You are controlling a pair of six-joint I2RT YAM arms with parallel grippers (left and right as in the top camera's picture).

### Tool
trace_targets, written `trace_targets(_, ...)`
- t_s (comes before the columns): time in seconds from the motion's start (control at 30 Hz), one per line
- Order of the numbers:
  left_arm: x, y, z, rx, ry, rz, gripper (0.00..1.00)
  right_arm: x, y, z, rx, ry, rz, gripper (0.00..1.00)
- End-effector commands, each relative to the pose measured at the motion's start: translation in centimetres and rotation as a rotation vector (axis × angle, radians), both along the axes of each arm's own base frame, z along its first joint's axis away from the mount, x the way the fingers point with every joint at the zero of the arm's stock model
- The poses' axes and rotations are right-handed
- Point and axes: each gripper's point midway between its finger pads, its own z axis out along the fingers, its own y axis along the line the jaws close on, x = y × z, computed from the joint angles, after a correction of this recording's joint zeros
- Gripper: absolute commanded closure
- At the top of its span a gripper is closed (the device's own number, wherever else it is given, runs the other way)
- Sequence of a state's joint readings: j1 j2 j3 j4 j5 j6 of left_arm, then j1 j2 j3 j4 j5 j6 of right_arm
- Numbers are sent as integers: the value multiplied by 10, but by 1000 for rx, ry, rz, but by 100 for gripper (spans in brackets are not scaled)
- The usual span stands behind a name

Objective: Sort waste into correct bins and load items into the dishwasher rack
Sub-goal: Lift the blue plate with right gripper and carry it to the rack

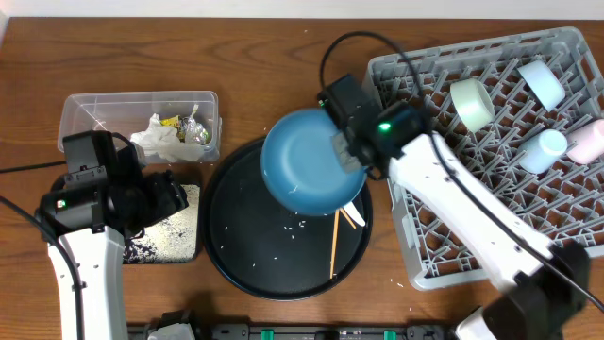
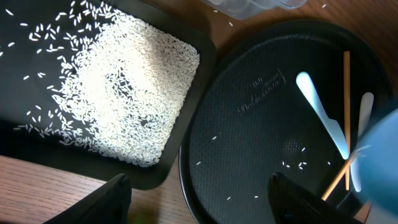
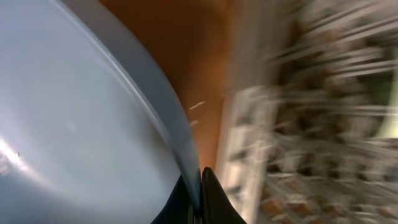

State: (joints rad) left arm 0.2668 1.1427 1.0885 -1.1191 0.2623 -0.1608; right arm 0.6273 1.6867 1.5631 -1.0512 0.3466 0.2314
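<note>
Fig.: my R fingers [image 3: 200, 191] clamp the rim of the dark-blue plate [image 1: 307, 161], holding it above the round black tray [image 1: 236, 264], w/ the dishwasher rack [image 1: 453, 49] just beside them. My L fingers [image 1: 179, 196] are spread wide and empty. Below them: rice [image 2: 124, 93] in the shallow black tray [image 2: 37, 152].

Wood table [image 1: 264, 47], clear tub [image 1: 94, 113], rect. black tray [image 1: 142, 253], round black tray [image 1: 245, 236], grey rack [image 1: 420, 250]

The left arm [image 1: 85, 274] was held upright at the left edge with its pincer [image 2: 205, 208] pointed inward and spread wide, while the right arm [image 1: 472, 212] was stretched diagonally inward from the lower right, its pincer [image 3: 196, 199] pinched shut on the blue plate's [image 1: 297, 165] rim.
</note>
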Motion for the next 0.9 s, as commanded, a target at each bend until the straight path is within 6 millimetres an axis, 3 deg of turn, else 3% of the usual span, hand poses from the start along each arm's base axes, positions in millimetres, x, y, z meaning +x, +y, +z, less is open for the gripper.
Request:
trace_targets(0.0,1,2,3,3,-5,16,28,22,-62,68,-108,-274,-199,99)
trace_targets(0.2,1,2,3,3,-5,16,28,36,-128,121,-258,-469,-363,99)
trace_targets(0.3,1,2,3,3,-5,16,28,37,-165,135,-356,-522,-485,99)
trace_targets(0.43,1,2,3,2,-5,18,28,37,-196,142,-417,-543,-583,99)
trace_targets(0.67,2,2,4,-5,-5,25,28,33,-229,145,-547,-548,-691,99)
trace_targets(0.87,2,2,4,-5,-4,26,28,43,-229,128,-628,-485,-652,99)
